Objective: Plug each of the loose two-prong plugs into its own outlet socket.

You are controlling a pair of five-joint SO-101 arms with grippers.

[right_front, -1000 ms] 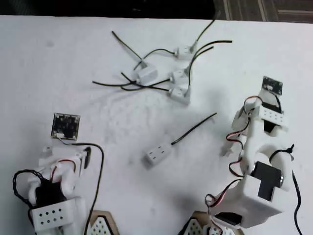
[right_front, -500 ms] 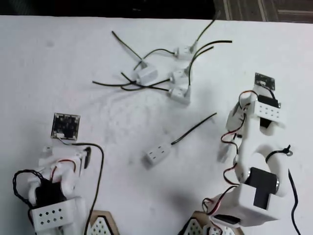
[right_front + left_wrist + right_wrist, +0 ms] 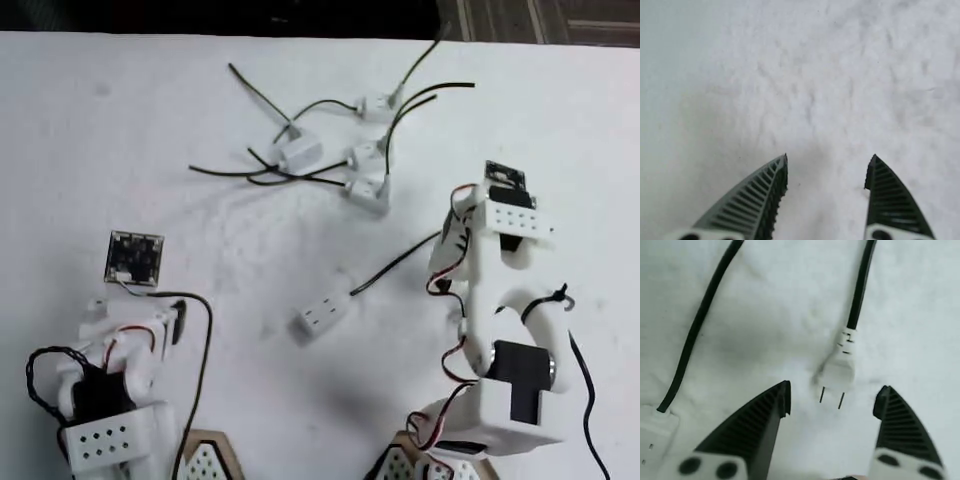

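Note:
In the right wrist view a white two-prong plug (image 3: pixel 838 372) lies on the table, prongs towards the camera, its black cord (image 3: pixel 860 285) running away. My right gripper (image 3: pixel 835 387) is open just above it, one finger on either side and nothing held. A white outlet socket block (image 3: pixel 322 315) with a black cable lies mid-table; its corner (image 3: pixel 652 430) sits beside my right fingers. My left gripper (image 3: pixel 829 157) is open over bare table at the near left. The right arm (image 3: pixel 500 290) covers its own gripper in the high view.
A tangle of white sockets and plugs with black cords (image 3: pixel 340 160) lies at the far middle of the white table (image 3: pixel 130 130). The folded left arm (image 3: pixel 120 350) sits at the near left corner. A second black cable (image 3: pixel 700 322) runs past my right gripper.
The right arm has swung to the left, its wrist now close to the end of the socket block's cable. The left arm has not moved.

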